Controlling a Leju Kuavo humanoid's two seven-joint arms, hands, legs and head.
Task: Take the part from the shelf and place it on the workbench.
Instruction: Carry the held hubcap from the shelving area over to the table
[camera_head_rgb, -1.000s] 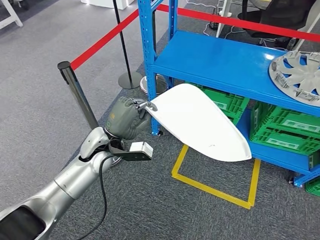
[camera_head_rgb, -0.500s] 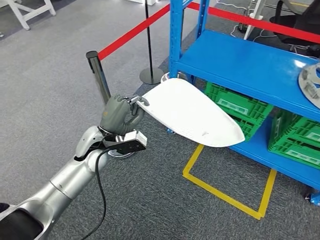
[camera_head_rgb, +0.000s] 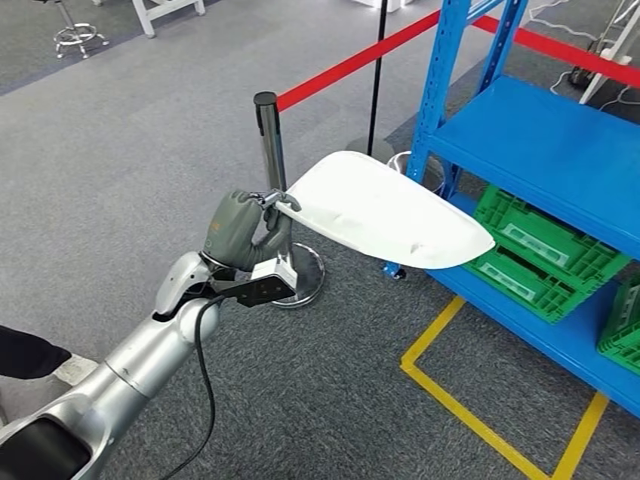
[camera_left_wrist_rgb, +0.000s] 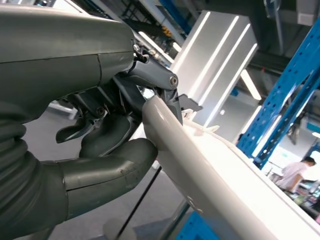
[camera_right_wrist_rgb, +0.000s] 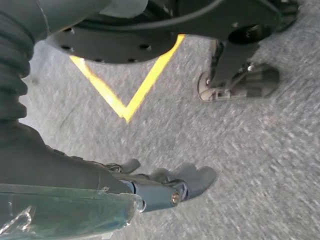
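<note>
Head view, left hand gripping part edge

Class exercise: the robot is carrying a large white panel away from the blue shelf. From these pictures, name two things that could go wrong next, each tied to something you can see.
1. The left hand holds the long white curved plastic panel by one narrow end only, so the far end overhangs unsupported; it might sag, swing or slip from the fingers.

2. The chrome barrier post with its red belt stands close behind the panel, and the blue metal shelf beside its far tip; turning could knock either.
</note>
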